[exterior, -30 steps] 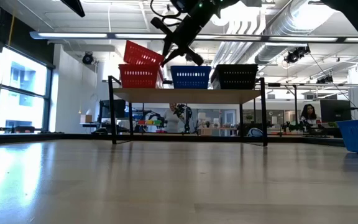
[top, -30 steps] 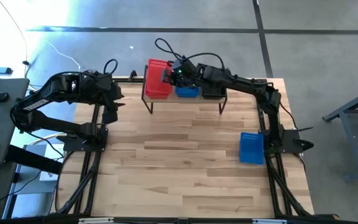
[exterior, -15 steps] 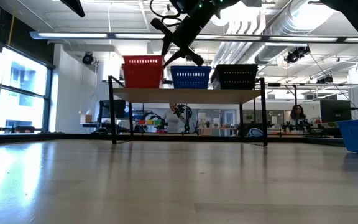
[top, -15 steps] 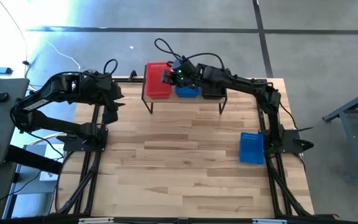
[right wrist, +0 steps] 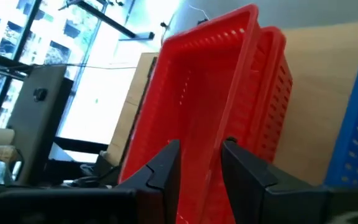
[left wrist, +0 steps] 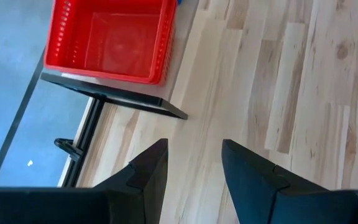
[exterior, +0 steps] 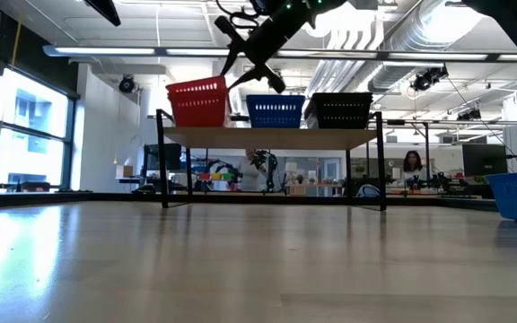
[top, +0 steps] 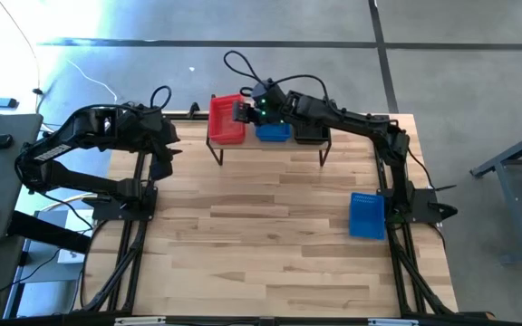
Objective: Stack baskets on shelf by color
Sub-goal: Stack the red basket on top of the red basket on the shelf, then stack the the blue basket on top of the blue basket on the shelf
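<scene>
Low view: right gripper (exterior: 251,56) fingers spread just above red basket stack (exterior: 197,100) at shelf's (exterior: 272,137) end; lift straight up, don't snag the rim; left gripper (left wrist: 194,167) parked well off the shelf, fingers also spread.

Red basket (top: 227,119), blue basket (top: 273,133), black basket (top: 311,134), mesh-walled; light wooden shelf (exterior: 272,137), black legs.
</scene>
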Action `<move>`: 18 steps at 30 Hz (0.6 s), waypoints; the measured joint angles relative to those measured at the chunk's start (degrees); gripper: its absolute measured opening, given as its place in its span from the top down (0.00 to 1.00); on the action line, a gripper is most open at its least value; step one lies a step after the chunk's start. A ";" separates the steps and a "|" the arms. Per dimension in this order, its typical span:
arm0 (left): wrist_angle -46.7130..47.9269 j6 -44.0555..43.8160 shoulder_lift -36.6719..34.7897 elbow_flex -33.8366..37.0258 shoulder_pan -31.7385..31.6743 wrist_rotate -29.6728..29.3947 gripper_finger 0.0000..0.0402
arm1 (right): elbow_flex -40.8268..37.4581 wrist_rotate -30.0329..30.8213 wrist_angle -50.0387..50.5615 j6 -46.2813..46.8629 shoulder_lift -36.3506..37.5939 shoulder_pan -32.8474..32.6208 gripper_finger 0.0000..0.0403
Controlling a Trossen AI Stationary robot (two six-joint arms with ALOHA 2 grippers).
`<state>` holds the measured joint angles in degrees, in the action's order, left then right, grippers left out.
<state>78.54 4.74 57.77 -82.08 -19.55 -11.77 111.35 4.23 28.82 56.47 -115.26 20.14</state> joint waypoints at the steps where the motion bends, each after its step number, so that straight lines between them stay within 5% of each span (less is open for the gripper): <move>1: 0.18 -0.03 -0.03 0.00 0.02 0.00 0.65 | 0.00 0.03 0.46 0.00 0.00 -0.08 0.75; 18: 1.43 0.38 -0.08 0.00 0.02 0.04 0.65 | 0.00 1.07 6.50 -5.55 4.85 -1.76 0.75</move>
<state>79.96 5.13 57.69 -82.08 -19.53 -11.73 111.35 5.30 35.32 50.91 -110.41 18.38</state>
